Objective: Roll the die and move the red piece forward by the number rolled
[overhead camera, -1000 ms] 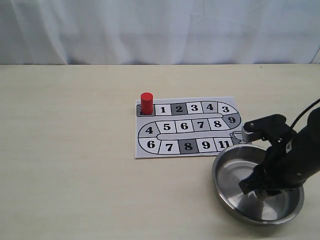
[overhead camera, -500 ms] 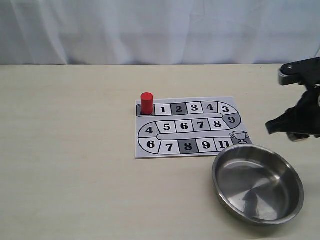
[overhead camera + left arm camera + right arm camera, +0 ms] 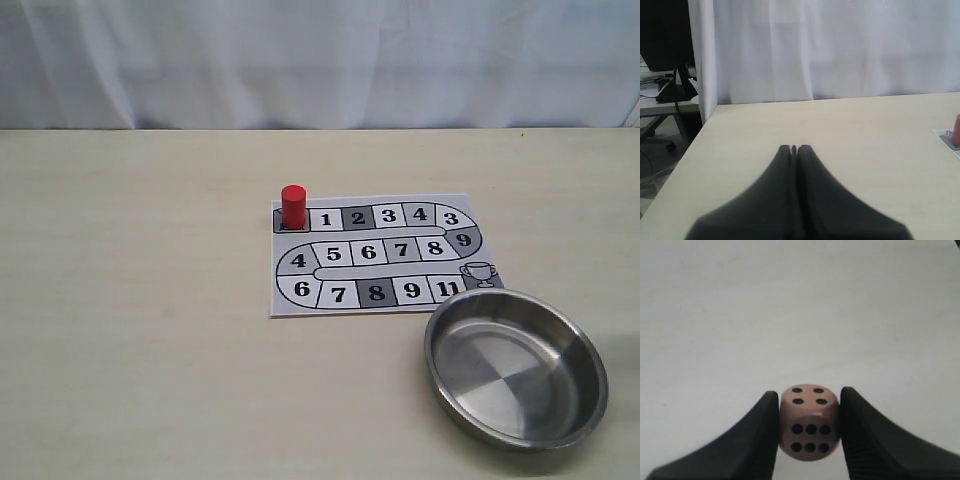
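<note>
The right gripper [image 3: 809,393] pinches the die [image 3: 810,423]; the left gripper [image 3: 794,148], fingers [image 3: 775,195] pressed together, points level across the table [image 3: 865,130].

I register a pale wooden table [image 3: 140,300] backed by a white curtain [image 3: 320,60]. A printed game board [image 3: 380,255] lies flat on the table, its numbered squares winding to a trophy square [image 3: 480,272]. A stainless steel bowl [image 3: 445,400] stands upright beside that corner, its rim overlapping the board's edge in the exterior view.
</note>
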You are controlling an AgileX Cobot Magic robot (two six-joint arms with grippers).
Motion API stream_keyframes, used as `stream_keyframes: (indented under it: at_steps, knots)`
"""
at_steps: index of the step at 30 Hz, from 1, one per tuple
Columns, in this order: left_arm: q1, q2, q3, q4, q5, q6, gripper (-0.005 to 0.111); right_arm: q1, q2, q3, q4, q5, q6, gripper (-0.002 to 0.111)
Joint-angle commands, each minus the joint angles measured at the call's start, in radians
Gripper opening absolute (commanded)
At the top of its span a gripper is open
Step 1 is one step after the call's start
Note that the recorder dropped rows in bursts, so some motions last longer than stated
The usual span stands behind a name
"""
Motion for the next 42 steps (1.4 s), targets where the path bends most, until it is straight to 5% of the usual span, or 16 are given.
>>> stream_keyframes:
  at_steps: [1, 13, 20, 30, 33, 38, 42]
  knots:
    - [-0.002, 0.005, -0.006, -0.007, -0.007, -0.002, 0.0, -0.006, 0.041, -0.004, 0.005, -0.147, 0.011, 0.004]
    - [-0.002, 0.005, -0.006, -0.007, -0.007, -0.002, 0.0, -0.006, 0.236, -0.108, 0.029, -0.096, -0.035, 0.004]
    - [-0.002, 0.005, -0.006, -0.007, -0.005, -0.002, 0.0, -0.03, 0.318, -0.25, 0.584, 0.028, -0.643, 0.004]
    - [-0.002, 0.005, -0.006, -0.007, -0.005, -0.002, 0.0, -0.032, 0.333, -0.264, 0.686, -0.013, -0.757, 0.006]
    - [-0.002, 0.005, -0.006, -0.007, -0.005, -0.002, 0.0, -0.017, 0.333, -0.264, 0.873, 0.037, -0.893, 0.026]
    - [-0.002, 0.005, -0.006, -0.007, -0.005, -0.002, 0.0, -0.012, 0.333, -0.264, 1.307, 0.125, -1.131, 0.083]
    - [-0.002, 0.005, -0.006, -0.007, -0.005, -0.002, 0.0, -0.012, 0.331, -0.264, 1.415, 0.269, -1.404, 0.092]
